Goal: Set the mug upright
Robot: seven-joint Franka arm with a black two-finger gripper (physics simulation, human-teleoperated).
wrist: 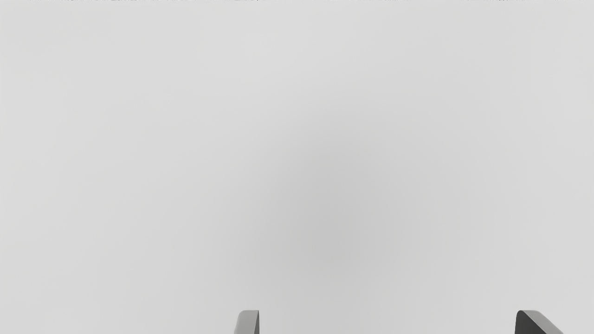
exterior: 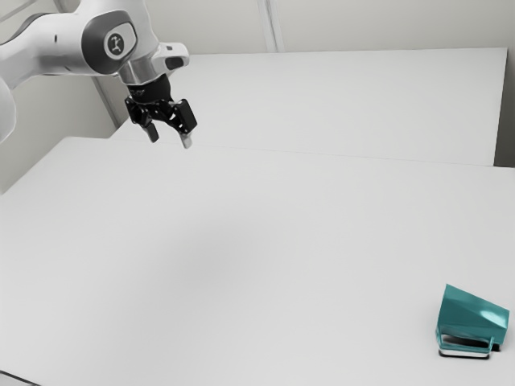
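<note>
Your jaws [exterior: 170, 140] hang wide open and empty above the counter [exterior: 265, 241], far left in the exterior view; the teal mug [exterior: 471, 314] lies tipped, near right.

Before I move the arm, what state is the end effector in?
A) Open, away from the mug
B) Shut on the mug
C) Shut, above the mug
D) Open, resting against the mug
A: the fingers stand wide apart with nothing between them, and the end effector hangs far from the teal mug, toward the exterior view's left.
</note>
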